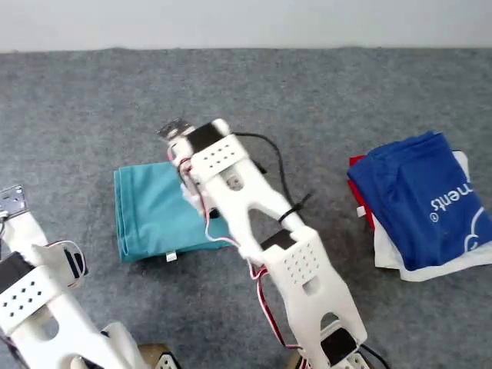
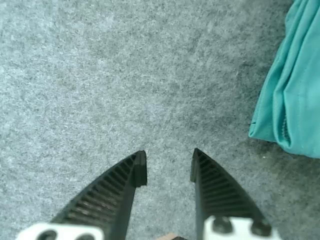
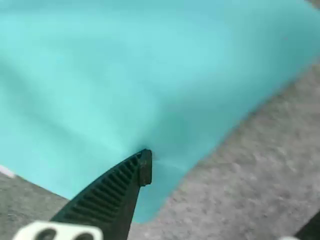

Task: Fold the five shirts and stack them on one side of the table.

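Near left: left gripper (image 2: pixel 168 167) spread apart, empty, over the bare grey table (image 1: pixel 92 100). The teal shirt (image 1: pixel 154 207) lies to its right, apart.
Mid-table: right gripper (image 1: pixel 191 173) at that shirt's right edge, jaws wide, 1 finger (image 3: pixel 142 167) against cloth. Right arm is nearer.
Folded stack (image 1: pixel 419 200), blue on top, lies well right.

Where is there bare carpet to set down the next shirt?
Bare grey carpet lies along the far edge beyond the folded teal shirt, and between the right arm and the blue-topped shirt stack. The near side is crowded by both arms.
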